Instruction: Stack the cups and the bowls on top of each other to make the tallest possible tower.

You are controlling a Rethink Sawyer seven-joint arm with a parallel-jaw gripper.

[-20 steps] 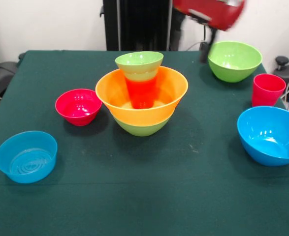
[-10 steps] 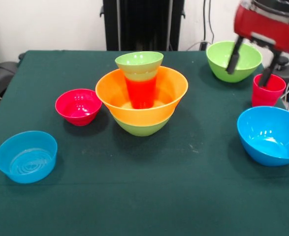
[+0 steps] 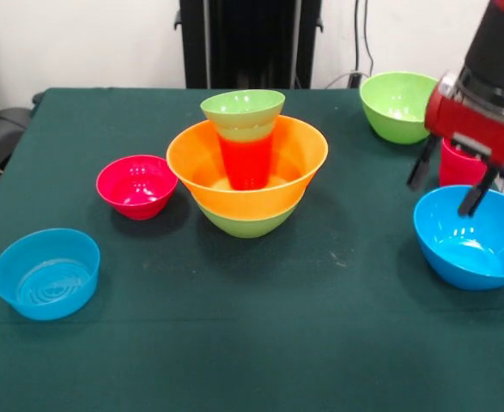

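Observation:
The tower [image 3: 246, 163] stands mid-table: a big green bowl [image 3: 247, 225] at the bottom, the very wide orange bowl [image 3: 299, 159] nested in it, a red cup [image 3: 246, 161] inside that, and a small green bowl [image 3: 243, 106] on top. My gripper [image 3: 447, 184] hangs at the right, open and holding nothing. Its fingers [image 3: 420, 166] are in the air above the far rim of the big blue bowl [image 3: 470, 245]. A red cup [image 3: 454, 167] stands just behind the gripper, partly hidden by it. Loose on the cloth are a second big green bowl [image 3: 396, 106], a small red bowl [image 3: 137, 184] and a small blue bowl [image 3: 45, 273].
The table [image 3: 234, 343] is covered in dark green cloth. Its right edge runs close beside the big blue bowl and the red cup. A black stand [image 3: 250, 43] rises behind the far edge.
The arm has come down and toward the camera, from above the far green bowl, past the red cup, to the big blue bowl's far rim. The bowls and cups have not moved.

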